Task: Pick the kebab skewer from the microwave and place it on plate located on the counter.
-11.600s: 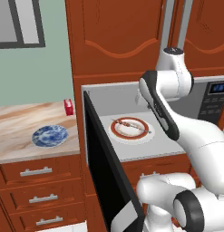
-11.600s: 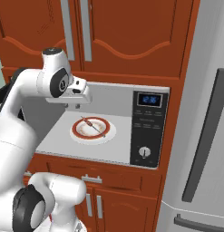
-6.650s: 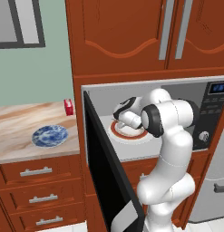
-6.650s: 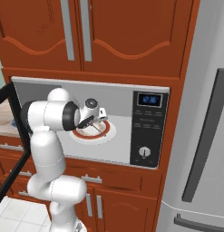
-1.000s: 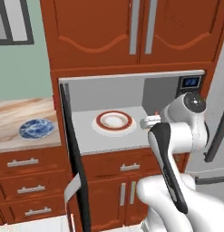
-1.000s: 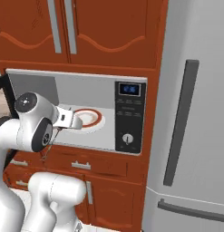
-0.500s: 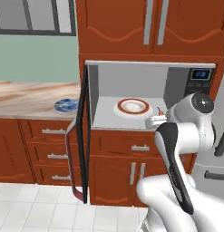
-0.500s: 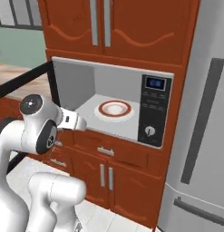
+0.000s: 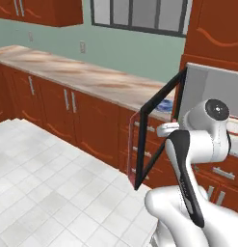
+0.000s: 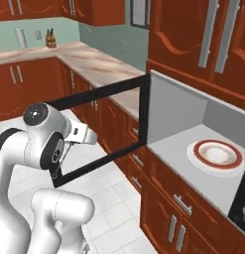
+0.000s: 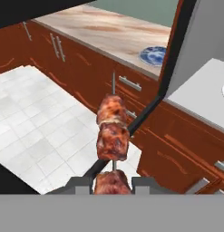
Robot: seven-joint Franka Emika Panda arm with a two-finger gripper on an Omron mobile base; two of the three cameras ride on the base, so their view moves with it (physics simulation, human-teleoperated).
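Observation:
The kebab skewer (image 11: 113, 130), a thin stick with brownish-red meat chunks, stands upright between my fingertips in the hand view. My gripper (image 11: 112, 183) is shut on its lowest visible chunk. Beyond it the blue and white mottled plate (image 11: 153, 55) lies on the marbled counter (image 11: 109, 34), near the microwave. That plate (image 9: 164, 105) also shows just behind the open door in the left base view. The microwave (image 10: 186, 101) is open, its black-framed door (image 10: 101, 92) swung out toward my arm. My hand (image 10: 85, 135) hangs in front of the door, out over the floor.
A white plate with a red rim (image 10: 214, 153) sits inside the microwave. Red-brown drawers and cabinets (image 9: 77, 113) run under the counter (image 9: 77, 76). White tiled floor (image 9: 48, 188) spreads to the left. A knife block (image 10: 51, 39) stands at the far counter corner.
The base has driven and turned, so the whole scene has shifted: the long counter and floor now show. The skewer stays held in my gripper, outside the microwave.

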